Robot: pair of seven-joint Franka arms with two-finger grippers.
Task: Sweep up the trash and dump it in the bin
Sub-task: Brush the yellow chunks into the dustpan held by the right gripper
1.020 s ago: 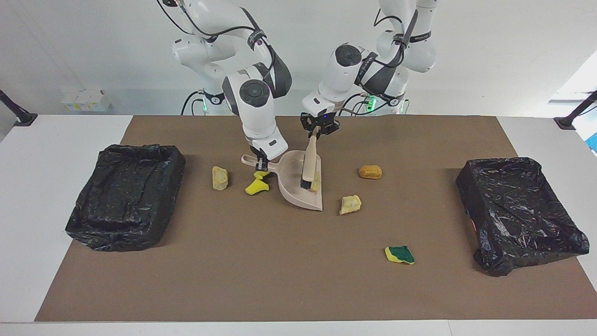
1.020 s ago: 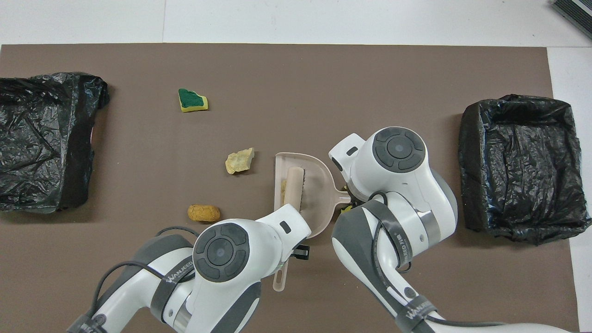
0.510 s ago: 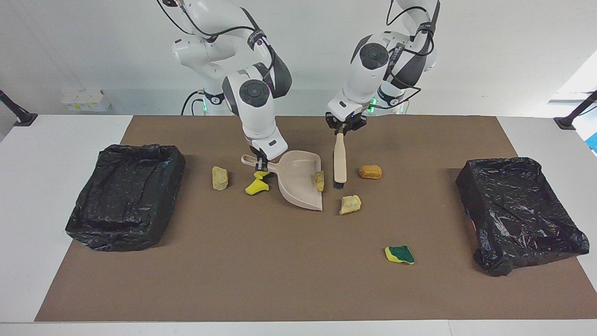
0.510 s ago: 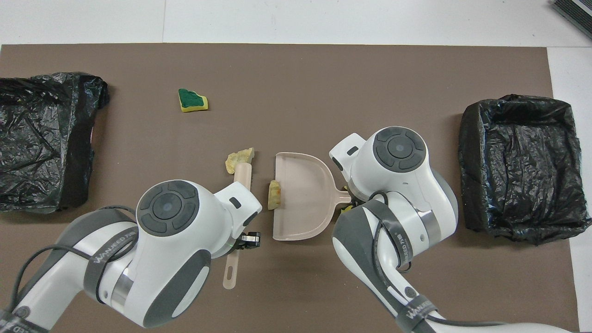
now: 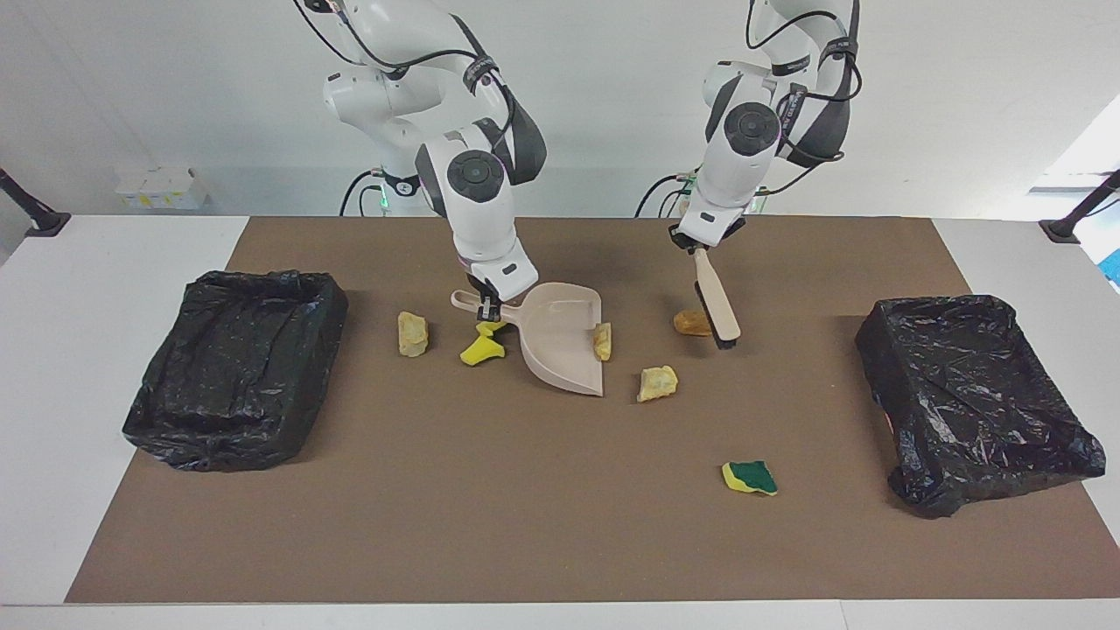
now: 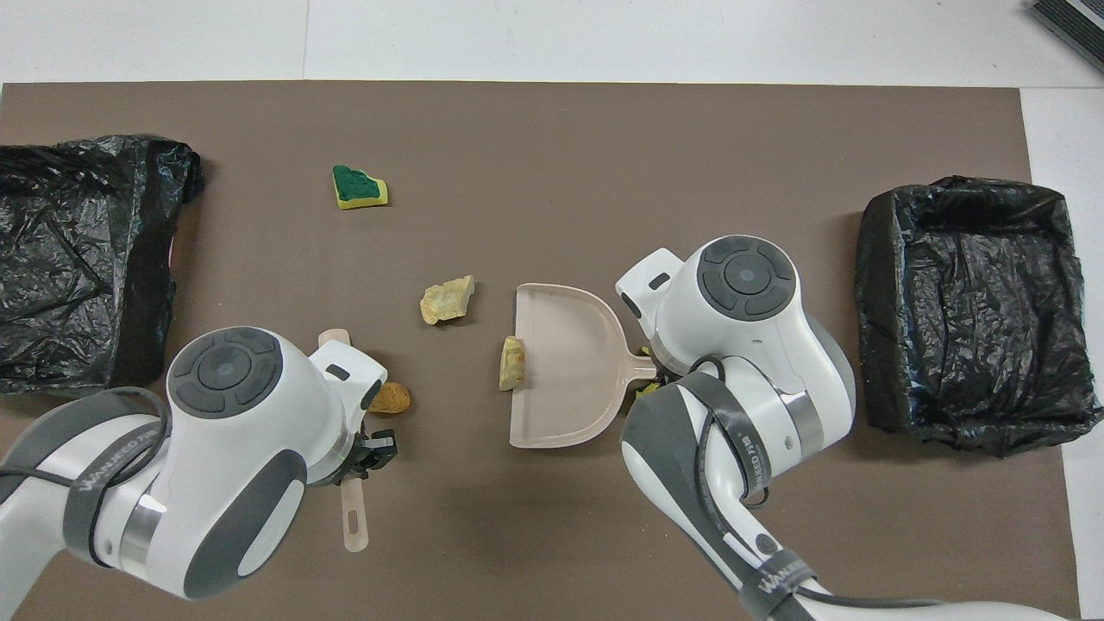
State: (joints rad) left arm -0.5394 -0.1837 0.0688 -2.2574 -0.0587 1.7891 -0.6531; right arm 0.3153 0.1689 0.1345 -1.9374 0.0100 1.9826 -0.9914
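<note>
Left gripper [image 5: 703, 252], upper centre-right of the facing view: jaws clenched on the brush [image 5: 717, 302] handle. The brush hangs tilted, bristles down just beside the orange-brown lump [image 5: 689, 323]; contact can't be judged. In the overhead view the left arm covers most of the brush [image 6: 354, 517], and the lump [image 6: 392, 398] peeks out beside the wrist.

Right gripper [image 5: 486, 306], upper centre: jaws clamped on the dustpan [image 5: 564, 341] handle, pan tilted, handle raised, with its mouth toward the brush.

Trash: a tan scrap [image 5: 601, 340] sits on the dustpan lip, also in the overhead view [image 6: 511, 363]. A pale lump [image 5: 657, 383] lies just off the pan mouth, frame centre. A yellow sponge piece [image 5: 483, 347] lies under the pan handle, close to the pan's side. Another tan lump [image 5: 412, 333] is between that and the black-lined bin [image 5: 236, 367] at the left edge. A yellow-and-green sponge [image 5: 750, 478] sits lower right, well apart, toward the second bin [image 5: 976, 398] at right.
</note>
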